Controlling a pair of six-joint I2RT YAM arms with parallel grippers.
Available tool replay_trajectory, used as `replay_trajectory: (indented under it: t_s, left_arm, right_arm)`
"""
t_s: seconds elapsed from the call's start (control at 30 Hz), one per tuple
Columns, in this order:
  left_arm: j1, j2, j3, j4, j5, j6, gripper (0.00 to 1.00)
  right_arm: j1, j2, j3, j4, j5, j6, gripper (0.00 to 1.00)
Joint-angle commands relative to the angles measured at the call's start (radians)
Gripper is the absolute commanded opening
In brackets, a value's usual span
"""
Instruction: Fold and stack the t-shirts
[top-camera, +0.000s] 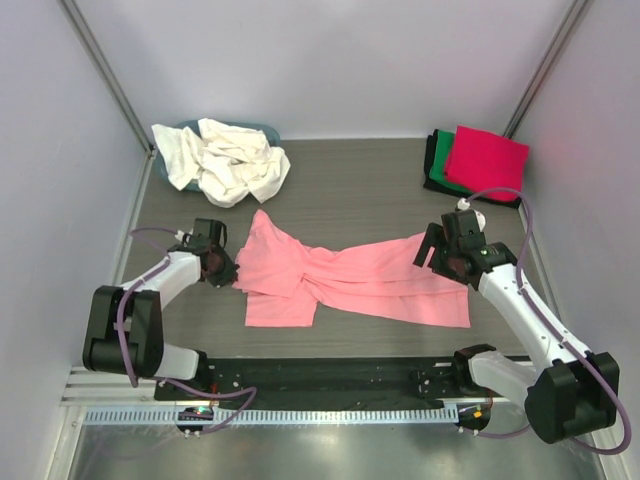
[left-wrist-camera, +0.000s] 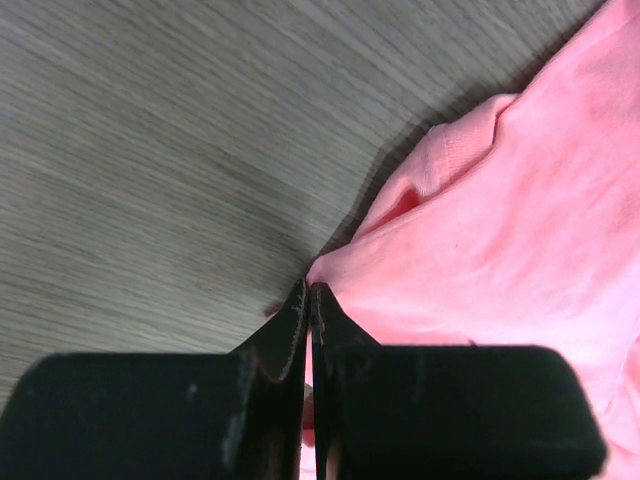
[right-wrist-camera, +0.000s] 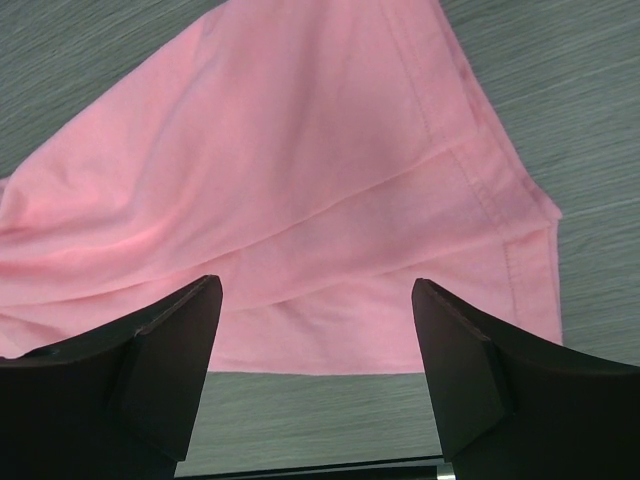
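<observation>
Left wrist view: the left fingers (left-wrist-camera: 285, 335) are pinched tight on the pink shirt (left-wrist-camera: 500, 250) at its edge. The right fingers (right-wrist-camera: 170, 340) are spread wide above its hem, gripping nothing. The shirt sprawls crumpled mid-counter (top-camera: 350, 200), not yet folded. Folded red and green shirts (top-camera: 485, 160) sit stacked far right. The cream shirts (top-camera: 225, 160) wait heaped far left.

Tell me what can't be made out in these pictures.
- Top view: the cream white shirts cover most of the teal tub; their number is uncountable.
- Top view: the magenta shirt hides most of the green shirt beneath.
- Left wrist view: the left end effector, shut on the salmon pink shirt, hides how much cloth it pinches.
- Right wrist view: frame edges cut that shirt off around the open right end effector.
</observation>
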Motion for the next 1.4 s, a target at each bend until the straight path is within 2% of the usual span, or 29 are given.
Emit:
replay_trajectory:
  t_s: [0.0, 0.1, 0.23, 0.37, 0.57, 0.77, 1.17, 1.37]
  left_arm:
    - [0.0, -0.039, -0.021, 0.003, -0.007, -0.006, 0.0]
    - [-0.002, -0.105, -0.022, -0.031, -0.005, -0.011, 0.0]
    - [-0.002, -0.226, 0.009, -0.118, -0.019, -0.01, 0.0]
    - [-0.002, -0.283, 0.049, -0.175, -0.044, 0.004, 0.0]
    - [0.0, -0.3, 0.067, -0.204, -0.033, 0.013, 0.0]
    - [0.0, -0.31, 0.064, -0.215, -0.03, 0.026, 0.0]
    - [0.001, -0.299, 0.054, -0.199, -0.027, 0.021, 0.0]
    - [0.001, -0.303, 0.055, -0.212, -0.035, 0.021, 0.0]
  right_arm:
    - [-0.007, -0.029, -0.019, 0.011, 0.124, 0.076, 0.83]
    - [-0.046, -0.02, -0.045, 0.018, 0.145, 0.102, 0.79]
    - [-0.143, 0.048, -0.06, 0.083, 0.072, 0.084, 0.75]
    - [-0.172, 0.131, -0.063, 0.154, 0.017, 0.074, 0.68]
    - [-0.194, 0.259, -0.066, 0.255, -0.008, 0.062, 0.57]
    - [-0.29, 0.315, -0.083, 0.306, -0.071, 0.051, 0.54]
    - [-0.315, 0.404, -0.08, 0.383, -0.102, 0.045, 0.44]
    - [-0.321, 0.39, -0.071, 0.375, -0.097, 0.036, 0.31]
